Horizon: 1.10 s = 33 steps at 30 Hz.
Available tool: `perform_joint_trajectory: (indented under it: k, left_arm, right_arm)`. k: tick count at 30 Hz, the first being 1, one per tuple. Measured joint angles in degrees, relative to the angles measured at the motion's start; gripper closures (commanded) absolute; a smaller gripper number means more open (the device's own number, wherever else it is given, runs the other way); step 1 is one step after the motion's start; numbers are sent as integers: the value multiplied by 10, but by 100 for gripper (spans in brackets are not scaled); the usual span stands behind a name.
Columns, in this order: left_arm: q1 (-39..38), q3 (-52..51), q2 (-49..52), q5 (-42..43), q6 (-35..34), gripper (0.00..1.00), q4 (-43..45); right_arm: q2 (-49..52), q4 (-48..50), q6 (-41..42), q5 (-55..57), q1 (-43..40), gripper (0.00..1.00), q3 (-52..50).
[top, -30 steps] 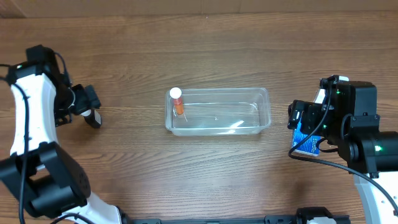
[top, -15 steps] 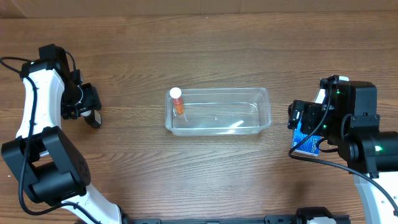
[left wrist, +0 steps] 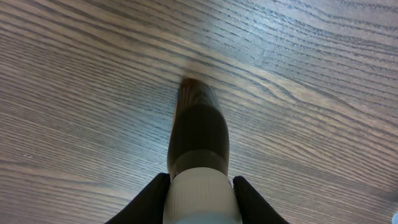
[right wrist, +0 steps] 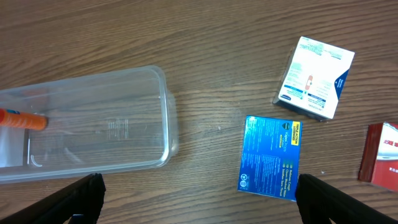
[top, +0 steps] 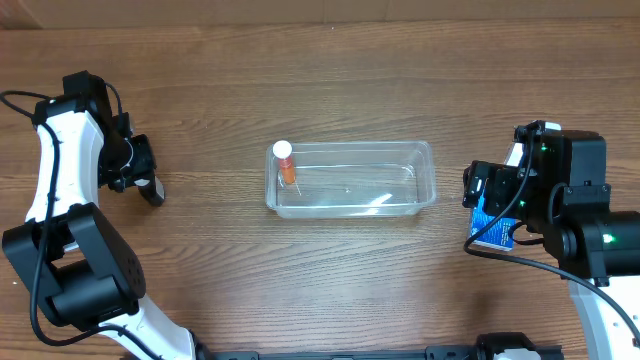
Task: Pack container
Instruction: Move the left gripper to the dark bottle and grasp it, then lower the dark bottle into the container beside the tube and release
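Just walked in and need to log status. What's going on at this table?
Two arms are packing a clear container. An orange bottle already sits at one end of it. The left gripper grips a brown bottle by its white cap, low over the table and well away from the container. The right gripper is open above the table. A blue box, white box and red box lie there, not yet picked up.

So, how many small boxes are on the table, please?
3, all right of the container: white box uppermost, blue box below it, red box at the edge; more may be hidden.
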Motion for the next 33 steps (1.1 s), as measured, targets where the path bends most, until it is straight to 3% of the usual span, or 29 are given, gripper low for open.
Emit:
perform_joint_trajectory:
  k: [6,12,17,21,27,33]
  left_arm:
    - [0,0,0,0,0,96,-8]
    - [-16,18,-2,-3,-3,96,-70]
    - [-85,99,-47,-5,-21,96,-156]
    - [-205,192,-129,-4,-63,96,-217]
    - [-372,212,-157,0,-124,96,-231]
    - [-423,189,-144,0,-171,96,-221]
  right_arm:
    - [0,0,0,0,0,0,0]
    - [0,0,0,0,0,0,0]
    - [0,0,0,0,0,0,0]
    - [0,0,0,0,0,0,0]
    - [0,0,0,0,0,0,0]
    - [0,0,0,0,0,0,0]
